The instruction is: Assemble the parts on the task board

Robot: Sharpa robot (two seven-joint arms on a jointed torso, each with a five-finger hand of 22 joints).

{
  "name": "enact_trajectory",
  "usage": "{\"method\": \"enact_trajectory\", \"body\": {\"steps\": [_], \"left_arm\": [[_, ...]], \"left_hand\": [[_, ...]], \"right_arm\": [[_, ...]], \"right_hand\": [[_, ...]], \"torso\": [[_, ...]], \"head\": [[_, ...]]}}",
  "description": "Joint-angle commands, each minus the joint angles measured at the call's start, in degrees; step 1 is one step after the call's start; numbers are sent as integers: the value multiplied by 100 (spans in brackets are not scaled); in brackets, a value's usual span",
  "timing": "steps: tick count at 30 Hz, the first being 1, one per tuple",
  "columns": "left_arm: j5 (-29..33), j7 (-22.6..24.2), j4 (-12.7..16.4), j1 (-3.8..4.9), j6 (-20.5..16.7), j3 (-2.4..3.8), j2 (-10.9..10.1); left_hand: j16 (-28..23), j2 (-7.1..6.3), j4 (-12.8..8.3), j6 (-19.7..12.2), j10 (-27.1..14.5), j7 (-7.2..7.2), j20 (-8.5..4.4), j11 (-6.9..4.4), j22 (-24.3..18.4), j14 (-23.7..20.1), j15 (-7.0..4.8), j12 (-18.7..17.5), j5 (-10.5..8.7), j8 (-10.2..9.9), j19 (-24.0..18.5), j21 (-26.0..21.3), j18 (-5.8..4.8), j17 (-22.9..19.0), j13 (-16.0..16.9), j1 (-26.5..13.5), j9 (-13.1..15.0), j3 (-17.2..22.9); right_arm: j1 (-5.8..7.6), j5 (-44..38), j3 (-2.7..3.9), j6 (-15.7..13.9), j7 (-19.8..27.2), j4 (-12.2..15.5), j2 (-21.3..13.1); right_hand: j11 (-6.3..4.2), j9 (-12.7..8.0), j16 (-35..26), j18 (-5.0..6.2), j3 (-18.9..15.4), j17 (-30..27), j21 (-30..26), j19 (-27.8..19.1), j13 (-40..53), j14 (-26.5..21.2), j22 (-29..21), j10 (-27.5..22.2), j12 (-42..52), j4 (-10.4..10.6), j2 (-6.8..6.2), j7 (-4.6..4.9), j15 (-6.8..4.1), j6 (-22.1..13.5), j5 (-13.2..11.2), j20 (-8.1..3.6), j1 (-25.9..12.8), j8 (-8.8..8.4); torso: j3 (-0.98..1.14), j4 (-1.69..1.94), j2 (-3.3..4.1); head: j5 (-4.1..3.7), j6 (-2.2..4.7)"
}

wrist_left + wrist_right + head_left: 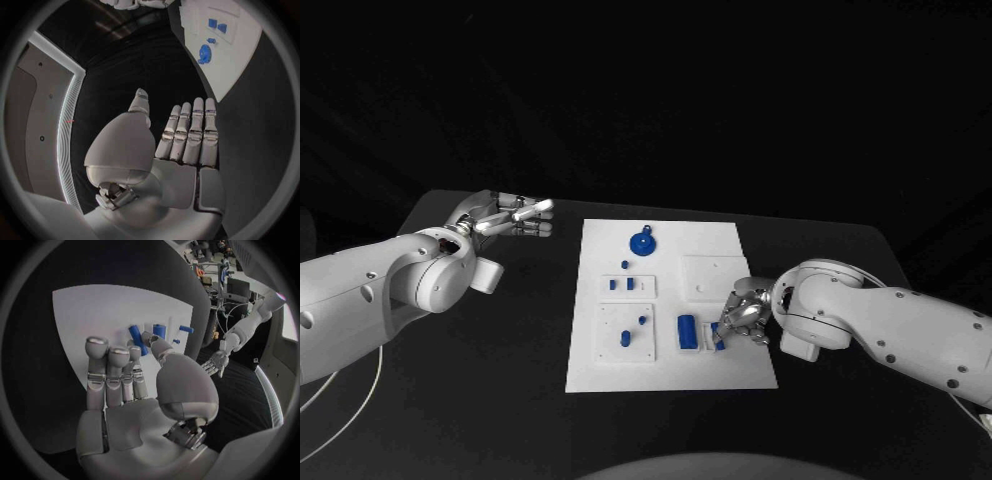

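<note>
Right robot hand (pixel 744 322) has the long blue part (pixel 687 331) between its thumb and fingertips; looks light, stiff, probably slick, so pinch its long sides. Left robot hand (pixel 506 215) is open.

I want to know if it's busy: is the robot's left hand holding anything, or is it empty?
Empty. The left hand hangs over the black table, fingers straight and side by side, nothing between them, away from the task board.
</note>
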Motion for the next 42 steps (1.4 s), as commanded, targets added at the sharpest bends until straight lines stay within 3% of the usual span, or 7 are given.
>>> {"method": "enact_trajectory", "body": {"steps": [1, 18, 27, 32, 41, 42], "left_arm": [[-23, 10, 10, 4, 94, 3, 12], [-36, -12, 24, 4, 111, 3, 4], [-39, -17, 29, 4, 110, 2, -3], [-42, -21, 31, 4, 111, 2, -3], [-45, -23, 29, 4, 108, 2, -5], [-46, -23, 28, 4, 108, 2, -5]], "left_hand": [[-19, 9, 26, -12, -5, 5, 17, -6, -3, 7, -16, 4, -9, 13, -13, -7, -32, 0, 1, -11, 1, -3], [-18, 12, 32, -12, -6, 5, 18, -5, -3, 7, -16, 4, -9, 13, -14, -7, -31, 0, 1, -14, 1, 0], [-18, 12, 32, -12, -6, 5, 18, -5, -3, 7, -16, 4, -9, 13, -14, -7, -31, 0, 1, -14, 1, 0], [-18, 12, 32, -12, -6, 5, 18, -5, -3, 7, -16, 4, -9, 13, -14, -7, -31, 0, 1, -14, 1, 0], [-18, 12, 32, -12, -6, 5, 18, -5, -3, 7, -16, 4, -9, 13, -14, -7, -31, 0, 1, -14, 1, 0], [-18, 12, 32, -12, -6, 5, 18, -5, -3, 7, -16, 4, -9, 13, -14, -7, -31, 0, 1, -14, 1, 0]], "right_arm": [[-5, -107, 1, 209, -63, 20, 13], [-5, -186, -2, 154, -66, -65, 148], [-5, -219, -5, 140, -71, -127, 203], [-5, -228, -9, 149, -74, -147, 228], [-5, -231, -15, 206, -81, -159, 239], [-5, -231, -16, 211, -80, -159, 239]], "right_hand": [[-47, 2, -26, -109, -40, -2, -19, 257, -3, 0, 383, 1, 5, 6, 34, 1, -32, 46, -45, -14, -16, 6], [-51, -2, -20, -112, -137, -2, -34, 263, 2, 1, 383, 23, 29, 343, 18, -21, -33, 46, -463, -16, -58, 6], [-46, -2, -15, -113, -159, 0, -40, 266, 0, 3, 381, 37, 36, 589, -12, -28, -30, 43, -939, -14, -105, 7], [-39, 0, -13, -110, -213, -2, -46, 266, -6, 5, 379, 46, 36, 789, -35, -27, -25, 39, -1363, -10, -123, 6], [-31, 6, -22, -107, -193, -10, -50, 266, -21, 2, 380, 47, 28, 1087, -183, -20, -20, 36, -1589, -4, -96, 7], [-28, 8, -23, -106, -199, -11, -59, 266, -26, 3, 377, 47, 23, 1174, -220, -17, -18, 36, -1718, -2, -106, 7]], "torso": [[1, 0, 1], [-4, 4, 0], [-3, 2, -1], [-2, -1, 3], [3, -3, 0], [3, -4, 0]], "head": [[-5, 5], [26, 7], [32, 10], [45, 9], [42, 1], [43, 1]]}}
